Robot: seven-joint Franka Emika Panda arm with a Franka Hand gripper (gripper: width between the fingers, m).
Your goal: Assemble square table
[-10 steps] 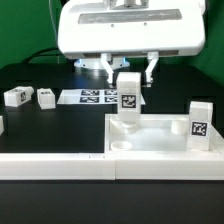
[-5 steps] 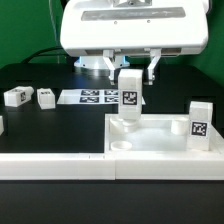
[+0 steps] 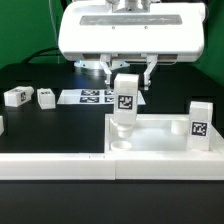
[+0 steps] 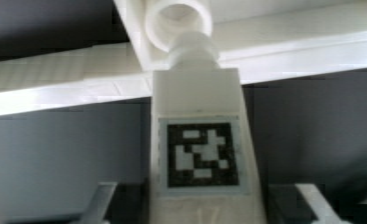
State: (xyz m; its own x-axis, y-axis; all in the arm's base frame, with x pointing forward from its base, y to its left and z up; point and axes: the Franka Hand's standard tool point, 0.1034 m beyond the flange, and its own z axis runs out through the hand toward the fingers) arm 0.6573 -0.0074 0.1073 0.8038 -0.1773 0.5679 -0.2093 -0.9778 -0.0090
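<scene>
**Black tabletop** [image 3: 60, 125]: carries every part listed below.

**White plastic square tray with raised rim** [image 3: 160, 136]: lies flat at the tabletop's near edge, toward the exterior view's right.

**Short white block leg with a black-and-white tag** [image 3: 125, 103]: slightly tilted. Its lower end is just above the tray's near corner on the exterior view's left. The wrist view shows it pointing at a round socket [image 4: 176, 20] there. It is not seated yet.

**End effector** [image 3: 128, 80]: grasping that leg by its upper end, one finger on each side.

**Second tagged white leg** [image 3: 199, 122]: upright in the tray's corner on the exterior view's right.

**Two loose white block legs** [image 3: 17, 96] [image 3: 45, 97]: lying near the tabletop's edge on the exterior view's left.

**Marker board** [image 3: 92, 97]: flat, toward the far edge.

**Long white rail** [image 3: 50, 165]: along the near edge, just beside the tray.
</scene>
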